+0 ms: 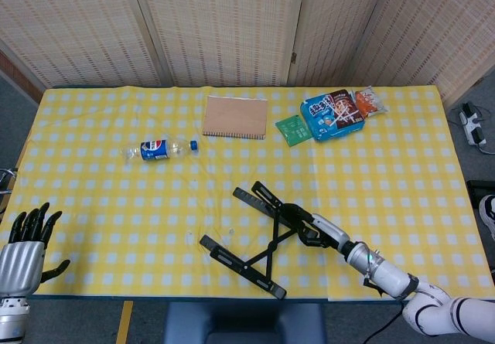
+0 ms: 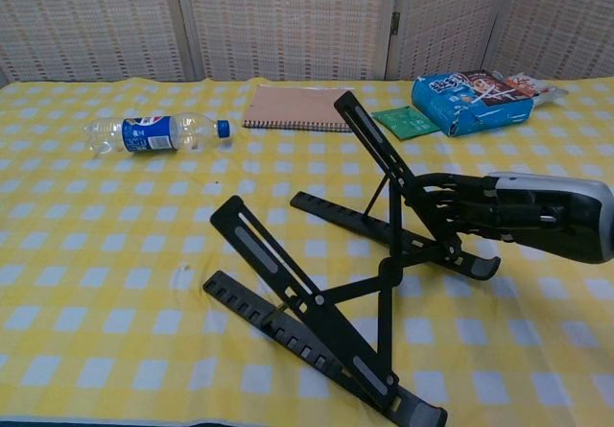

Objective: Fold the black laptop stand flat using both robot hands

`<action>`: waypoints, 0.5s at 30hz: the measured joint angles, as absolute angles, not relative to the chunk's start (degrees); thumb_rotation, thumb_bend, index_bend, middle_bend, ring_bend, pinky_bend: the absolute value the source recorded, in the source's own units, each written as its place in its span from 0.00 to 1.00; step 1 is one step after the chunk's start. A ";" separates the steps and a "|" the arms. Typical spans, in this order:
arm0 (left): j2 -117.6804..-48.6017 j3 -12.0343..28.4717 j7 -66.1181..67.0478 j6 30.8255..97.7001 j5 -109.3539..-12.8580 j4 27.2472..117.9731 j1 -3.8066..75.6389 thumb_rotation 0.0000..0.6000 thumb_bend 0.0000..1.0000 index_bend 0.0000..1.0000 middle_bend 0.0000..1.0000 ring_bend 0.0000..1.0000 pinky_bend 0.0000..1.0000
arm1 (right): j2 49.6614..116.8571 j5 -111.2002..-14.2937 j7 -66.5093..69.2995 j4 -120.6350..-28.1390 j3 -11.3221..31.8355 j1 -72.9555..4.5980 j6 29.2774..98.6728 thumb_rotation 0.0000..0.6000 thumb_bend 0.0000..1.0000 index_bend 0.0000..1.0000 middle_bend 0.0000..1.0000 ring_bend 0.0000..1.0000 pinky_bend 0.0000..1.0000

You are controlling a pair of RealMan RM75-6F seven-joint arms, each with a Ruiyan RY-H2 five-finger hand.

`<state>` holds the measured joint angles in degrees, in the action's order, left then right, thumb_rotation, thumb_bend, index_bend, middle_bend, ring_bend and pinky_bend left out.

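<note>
The black laptop stand stands unfolded on the yellow checked cloth near the table's front edge, its two rails joined by crossed struts. My right hand reaches in from the right and grips the stand's far raised arm, its fingers curled around it. My left hand hangs over the table's front left corner, fingers spread, holding nothing and far from the stand. The chest view does not show it.
A Pepsi bottle lies on its side at the left. A brown notebook, a green packet, a blue snack bag and an orange packet sit along the back.
</note>
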<state>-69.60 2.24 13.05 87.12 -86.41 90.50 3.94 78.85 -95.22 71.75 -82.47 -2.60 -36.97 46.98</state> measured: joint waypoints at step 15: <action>-69.10 0.23 7.62 82.87 -94.03 90.20 8.71 1.00 0.16 0.15 0.03 0.00 0.00 | 77.20 -92.93 69.72 -83.04 -2.63 -37.09 52.01 0.66 0.76 0.00 0.01 0.06 0.00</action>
<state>-69.10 0.23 7.62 82.87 -94.03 90.20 8.71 77.20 -92.93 69.72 -83.04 -2.63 -37.09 52.01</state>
